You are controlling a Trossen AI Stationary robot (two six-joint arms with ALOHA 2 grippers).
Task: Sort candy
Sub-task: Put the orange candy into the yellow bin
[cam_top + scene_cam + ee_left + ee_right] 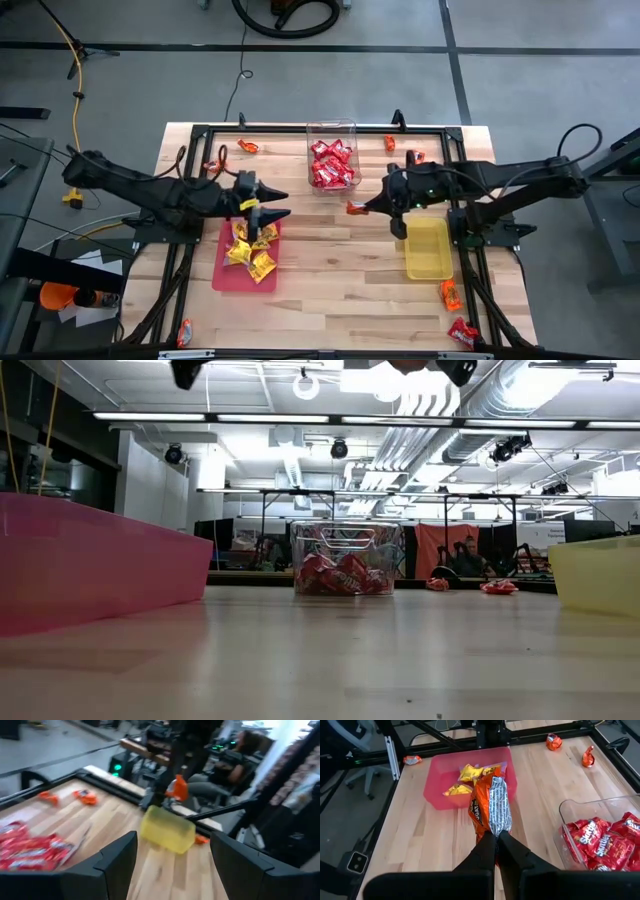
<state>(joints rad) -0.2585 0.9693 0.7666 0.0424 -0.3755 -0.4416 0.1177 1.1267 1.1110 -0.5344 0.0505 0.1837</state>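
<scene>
My right gripper [496, 839] is shut on an orange candy packet [490, 805], which is also seen in the high view [355, 208] above the table's middle. My left gripper [276, 204] stands open over the far end of the pink tray [228, 275], with nothing between its fingers [117, 862]. Several yellow candy packets [250, 250] lie in the pink tray. The clear tub [332, 128] at the far middle holds red candy [330, 165]. The yellow tray [428, 250] lies at the right. My right gripper pinches the near end of the orange packet [491, 831] between its two fingertips. The fingers slant downward from the table's right side, and the packet sticks out ahead of them, along their line. It is lifted clear of the table.
Loose candy packets lie around the table: two at the far left [247, 146] [213, 166], two at the far right [390, 143] [418, 156], two at the near right [451, 293] [463, 332] and one at the near left [184, 330]. A black frame [300, 130] runs around the work area.
</scene>
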